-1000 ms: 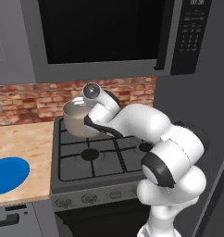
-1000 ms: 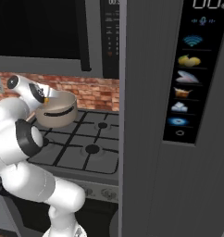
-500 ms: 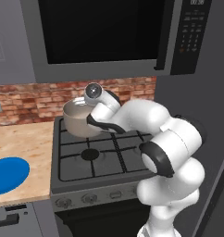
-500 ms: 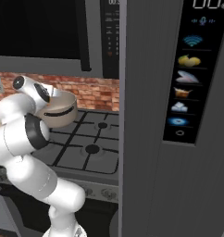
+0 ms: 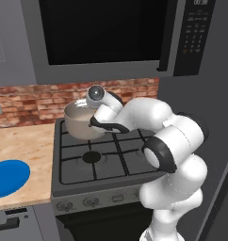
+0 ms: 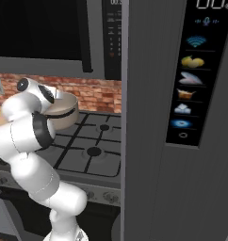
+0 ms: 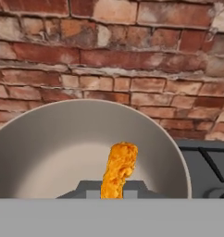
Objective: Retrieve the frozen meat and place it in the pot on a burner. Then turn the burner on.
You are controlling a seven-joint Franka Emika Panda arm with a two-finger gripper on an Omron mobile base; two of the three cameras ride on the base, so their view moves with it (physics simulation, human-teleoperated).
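Observation:
The beige-grey pot (image 5: pixel 79 126) stands on the stove's back left burner, by the brick wall; it also shows in the right base view (image 6: pixel 65 114). My gripper (image 5: pixel 91 123) hovers at the pot's right rim, pointing into it. In the hand view the orange-yellow frozen meat (image 7: pixel 118 167) stands upright above the pot's pale inside (image 7: pixel 53 152), rising from between the fingers of my gripper (image 7: pixel 113 194), which is shut on it. The fingertips themselves show dark grey at the bottom edge.
The black gas stove (image 5: pixel 111 160) has three free burners and a row of knobs (image 5: pixel 91 202) along its front. A blue plate (image 5: pixel 7 176) lies on the wooden counter to the left. A microwave (image 5: pixel 101 33) hangs low overhead. A tall grey fridge panel (image 6: pixel 182 117) stands at the right.
The hand has stayed at the pot's rim, edging slightly right. The arm's elbow has swung in closer to the stove. The pot has not moved.

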